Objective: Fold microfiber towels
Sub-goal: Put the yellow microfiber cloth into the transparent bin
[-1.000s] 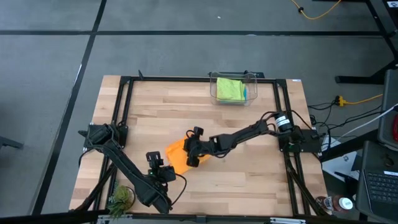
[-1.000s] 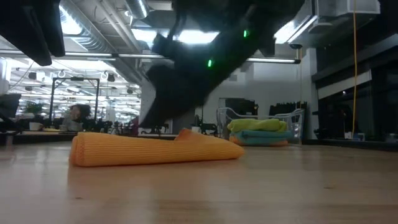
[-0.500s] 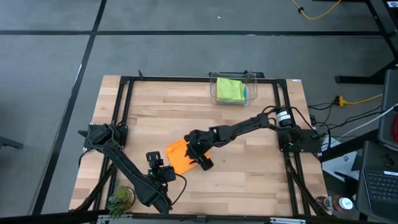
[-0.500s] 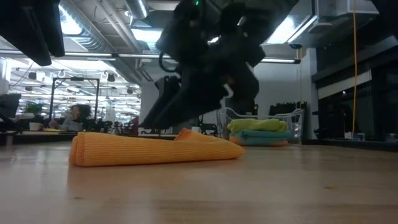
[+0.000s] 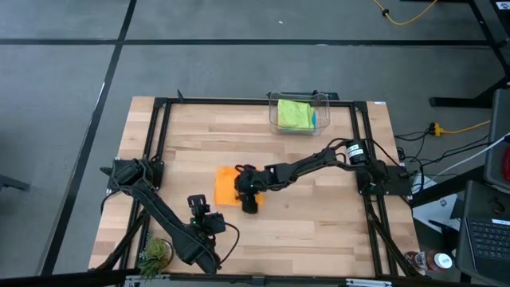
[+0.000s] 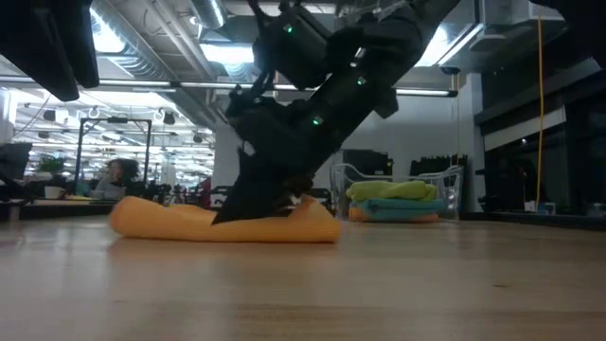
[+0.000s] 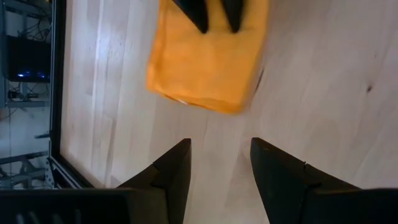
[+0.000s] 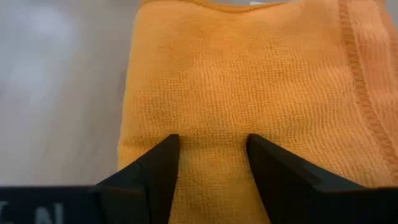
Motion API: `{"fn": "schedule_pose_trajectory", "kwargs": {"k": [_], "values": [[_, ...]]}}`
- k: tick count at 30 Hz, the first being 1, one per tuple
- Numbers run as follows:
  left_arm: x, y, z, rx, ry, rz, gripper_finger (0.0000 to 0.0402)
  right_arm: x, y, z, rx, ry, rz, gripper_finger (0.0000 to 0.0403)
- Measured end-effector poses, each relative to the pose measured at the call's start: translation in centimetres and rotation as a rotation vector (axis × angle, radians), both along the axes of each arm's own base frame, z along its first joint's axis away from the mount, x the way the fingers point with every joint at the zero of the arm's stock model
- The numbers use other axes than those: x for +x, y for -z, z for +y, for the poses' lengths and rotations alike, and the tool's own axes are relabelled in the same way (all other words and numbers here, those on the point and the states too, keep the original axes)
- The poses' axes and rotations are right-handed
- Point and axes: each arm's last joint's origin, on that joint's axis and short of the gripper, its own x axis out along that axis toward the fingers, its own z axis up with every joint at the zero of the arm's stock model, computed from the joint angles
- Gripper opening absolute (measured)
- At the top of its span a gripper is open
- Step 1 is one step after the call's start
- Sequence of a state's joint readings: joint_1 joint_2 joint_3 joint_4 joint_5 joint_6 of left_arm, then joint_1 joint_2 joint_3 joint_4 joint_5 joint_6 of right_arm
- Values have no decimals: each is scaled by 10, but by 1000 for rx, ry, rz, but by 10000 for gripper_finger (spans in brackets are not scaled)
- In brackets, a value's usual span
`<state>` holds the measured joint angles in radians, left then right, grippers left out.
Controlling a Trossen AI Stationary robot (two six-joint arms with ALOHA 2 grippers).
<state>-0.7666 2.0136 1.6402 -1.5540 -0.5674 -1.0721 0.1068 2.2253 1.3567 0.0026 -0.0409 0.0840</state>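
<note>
A folded orange microfiber towel [image 5: 226, 186] lies flat on the wooden table, a little left of centre. My right gripper [image 5: 241, 190] reaches in from the right and slants down onto it, open, with both fingertips [image 7: 198, 14] on the cloth. My left gripper [image 5: 200, 209] hangs open just off the towel's near left corner and touches nothing; its fingers [image 7: 177, 165] frame bare wood short of the towel [image 7: 208, 59]. Lime green, teal and orange towels [image 6: 393, 201] lie stacked in the clear bin [image 5: 300, 112] at the far edge. My right gripper sets its two spread fingertips [image 8: 163, 155] on the folded towel's top face [image 8: 211, 118], toward its right side. The fingers slant down from the table's right. Nothing is pinched between them. The towel lies flat on the table and sags under the tips [image 6: 248, 210].
A black frame rail [image 5: 159, 127] runs round the tabletop. A small green plant-like thing [image 5: 155, 253] sits at the near left corner. Bare wood [image 5: 319, 223] stretches to the right and near side of the towel.
My right gripper has turned and sunk, coming down onto the towel. The towel has turned about on the table, from lying diagonally to lying square with the table's edges, and has slid slightly toward the far edge.
</note>
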Motion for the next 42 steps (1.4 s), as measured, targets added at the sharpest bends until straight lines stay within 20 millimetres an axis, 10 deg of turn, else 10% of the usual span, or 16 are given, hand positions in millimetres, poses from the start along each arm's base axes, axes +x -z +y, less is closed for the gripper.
{"fn": "schedule_pose_trajectory", "kwargs": {"k": [7, 17, 29, 42], "values": [[0, 0, 0, -4, -2, -5, 157, -7, 2, 33, 45, 450, -24, 197], [0, 0, 0, -3, -2, -5, 157, -33, -40, 78, 97, 307, 31, 197], [3, 1, -2, -40, -52, -64, 157, -53, -112, 45, -13, 289, 11, 197], [24, -1, 32, -79, -249, -26, 157, -63, -116, 2, -73, 220, 209, 197]]}}
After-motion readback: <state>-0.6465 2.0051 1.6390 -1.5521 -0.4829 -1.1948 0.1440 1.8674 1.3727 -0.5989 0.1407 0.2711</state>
